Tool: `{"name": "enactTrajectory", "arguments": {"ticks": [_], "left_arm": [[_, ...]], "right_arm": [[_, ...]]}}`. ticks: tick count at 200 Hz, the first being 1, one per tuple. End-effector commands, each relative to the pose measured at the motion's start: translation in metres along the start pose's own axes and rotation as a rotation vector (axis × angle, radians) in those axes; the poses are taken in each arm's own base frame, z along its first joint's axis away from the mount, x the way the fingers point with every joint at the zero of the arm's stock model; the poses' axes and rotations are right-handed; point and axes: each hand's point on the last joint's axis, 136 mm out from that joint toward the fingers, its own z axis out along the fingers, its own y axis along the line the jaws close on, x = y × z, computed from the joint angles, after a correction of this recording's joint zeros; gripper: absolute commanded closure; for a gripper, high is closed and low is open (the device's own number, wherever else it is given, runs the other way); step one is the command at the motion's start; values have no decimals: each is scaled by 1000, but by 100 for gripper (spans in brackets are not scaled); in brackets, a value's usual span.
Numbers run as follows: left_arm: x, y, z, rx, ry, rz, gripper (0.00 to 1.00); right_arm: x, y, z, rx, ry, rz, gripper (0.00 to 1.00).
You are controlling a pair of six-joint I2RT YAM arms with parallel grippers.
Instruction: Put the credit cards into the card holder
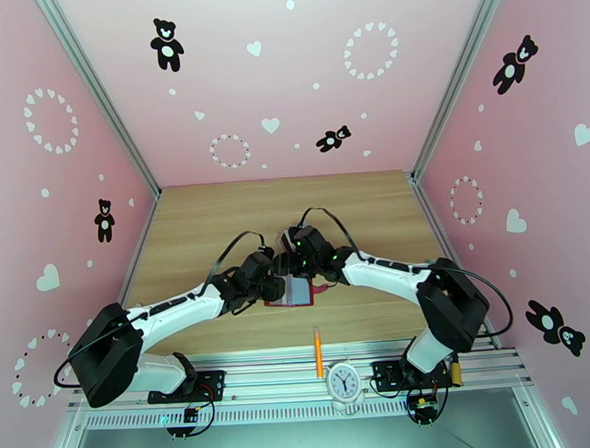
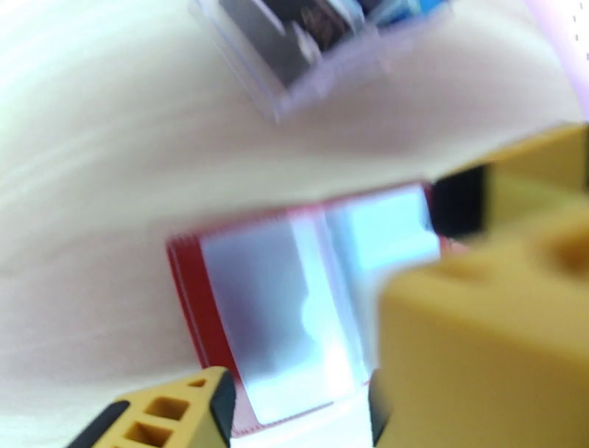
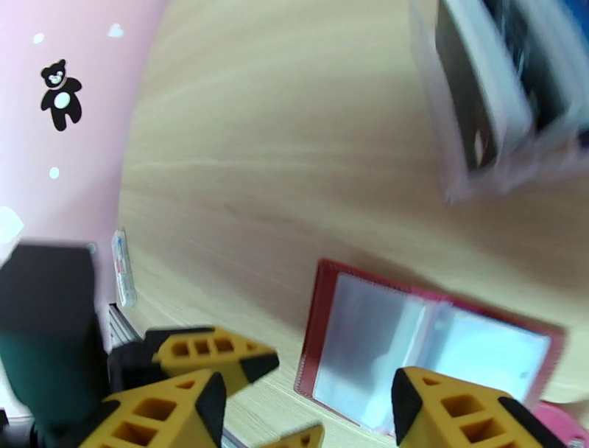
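Holder point(image 1: 289, 292) laid open on surface point(image 1: 216, 225), near front edge | left end effector point(image 2: 302, 383) parted, nothing held; right end effector point(image 3: 305, 394) likewise | step judged: holder readied, card fetch pending; next, a card point(image 3: 467, 96) must be pinched edge-on from rack point(image 3: 515, 171)

Card holder point(image 2: 294, 317): lies open on the table point(image 2: 96, 184), greyish clear pockets facing up.
Left gripper point(image 2: 298, 416): yellow fingers apart at the holder's near edge.
Clear rack point(image 2: 294, 88): beyond the holder, blurred, credit cards point(image 2: 258, 29) inside.
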Motion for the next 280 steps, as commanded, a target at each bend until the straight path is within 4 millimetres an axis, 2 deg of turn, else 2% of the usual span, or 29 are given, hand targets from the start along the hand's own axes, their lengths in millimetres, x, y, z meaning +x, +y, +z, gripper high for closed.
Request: {"name": "enactTrajectory", "arguments": {"ticks": [1,22,64,115,161,213,245,280], "left_arm": [[-36,-4,-15,32,-66,-22,42],[-58,1,-14,56,-89,-78,41],[-92,7,-5,130,-115,-196,42],[-113,10,33,171,-94,-262,45],[-120,6,68,200,-52,-276,46],[-117,19,95,205,-17,-318,46],[-110,21,107,218,12,-328,47],[-106,21,109,222,26,-324,47]], "right_arm": [[-23,-14,-32,161,-53,-113,31],[-40,-21,-46,247,-82,-170,29],[-68,-40,-55,347,-103,-199,30],[-100,-67,-56,399,-100,-201,38],[-115,-82,-38,440,-49,-232,36],[-117,-94,-11,477,18,-265,35],[-114,-100,4,488,61,-283,35],[-109,-110,15,512,105,-296,35]]}}
